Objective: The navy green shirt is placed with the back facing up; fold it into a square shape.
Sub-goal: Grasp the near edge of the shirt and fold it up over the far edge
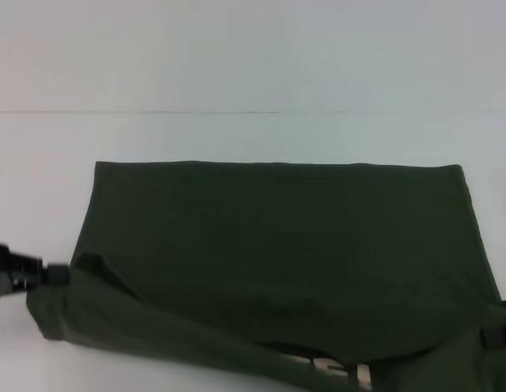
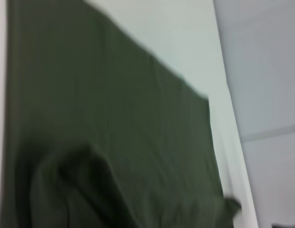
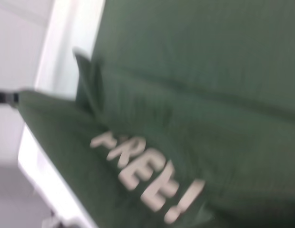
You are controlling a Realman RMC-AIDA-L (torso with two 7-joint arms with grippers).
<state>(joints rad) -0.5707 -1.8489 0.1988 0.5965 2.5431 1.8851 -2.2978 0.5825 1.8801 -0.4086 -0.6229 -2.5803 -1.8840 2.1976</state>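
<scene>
**Near hem lifted at both corners, lettering showing**

Nearest the head camera is the raised near edge of the navy green shirt point(image 1: 277, 245) — a band of dark olive cloth pulled up off the white table point(image 1: 237, 135) and turned so that part of its front shows. A sliver of cream lettering point(image 1: 339, 371) peeks out at the near edge, right of centre; the right wrist view shows it plainly as "FREE!" point(image 3: 147, 183) on the turned-over fold.

The rest of the shirt lies flat on the table, spread wide across the middle of the scene, its far edge straight and its plain back facing up. It covers most of the table's width, with bare white surface on the far side and on the left.

The left gripper point(image 1: 49, 275) is at the near left corner of the cloth, its black body reaching in from the left edge and meeting the fabric there — closed on the shirt's corner, which hangs bunched from it. The left wrist view shows only cloth draping away across the table, with a rumpled fold close by.

The right gripper point(image 1: 499, 331) sits at the near right corner, mostly cut off by the picture's edge; dark parts touch the cloth, and its fingers are pinched on it.
</scene>
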